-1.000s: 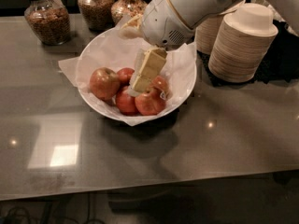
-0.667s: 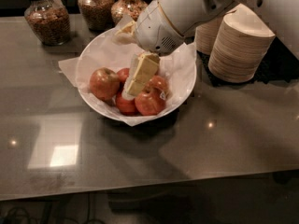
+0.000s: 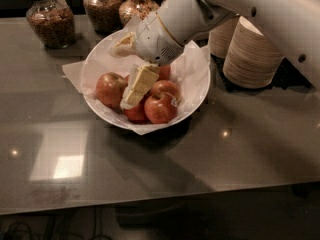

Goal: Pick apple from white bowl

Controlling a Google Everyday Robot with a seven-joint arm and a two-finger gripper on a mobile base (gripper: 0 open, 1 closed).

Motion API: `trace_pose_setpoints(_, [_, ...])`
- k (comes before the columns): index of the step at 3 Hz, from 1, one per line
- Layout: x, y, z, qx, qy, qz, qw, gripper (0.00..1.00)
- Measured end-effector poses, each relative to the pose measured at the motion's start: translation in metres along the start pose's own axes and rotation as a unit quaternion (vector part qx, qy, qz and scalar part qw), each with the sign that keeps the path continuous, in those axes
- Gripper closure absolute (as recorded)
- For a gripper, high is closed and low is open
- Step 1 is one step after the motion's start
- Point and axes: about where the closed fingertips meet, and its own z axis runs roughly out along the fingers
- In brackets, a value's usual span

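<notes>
The white bowl (image 3: 201, 97), lined with crinkled white paper, stands on the grey table a little left of centre. It holds several apples. The largest apple (image 3: 110, 89), red-orange with pale patches, lies at the bowl's left side. Smaller red apples (image 3: 160, 108) lie to its right. My gripper (image 3: 129, 100) reaches down from the upper right into the bowl. Its tip is just right of the large apple, above the small apples. It hides part of the apples behind it.
Three glass jars of dry food (image 3: 49, 22) stand along the back left. Two stacks of tan paper bowls (image 3: 253, 55) stand right of the white bowl, under my arm. The table's front edge (image 3: 160, 198) runs across the lower view.
My gripper has moved left and slightly down inside the bowl, closer to the large apple. The apples and bowl have not moved.
</notes>
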Motion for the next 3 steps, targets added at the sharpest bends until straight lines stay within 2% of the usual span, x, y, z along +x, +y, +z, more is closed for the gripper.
trace_pose_setpoints(2, [0.012,-0.008,0.018,-0.006,0.012,-0.004,0.9999,0.19])
trace_pose_setpoints(3, [0.017,-0.009,0.029,-0.015,0.016,0.000,0.9997,0.25])
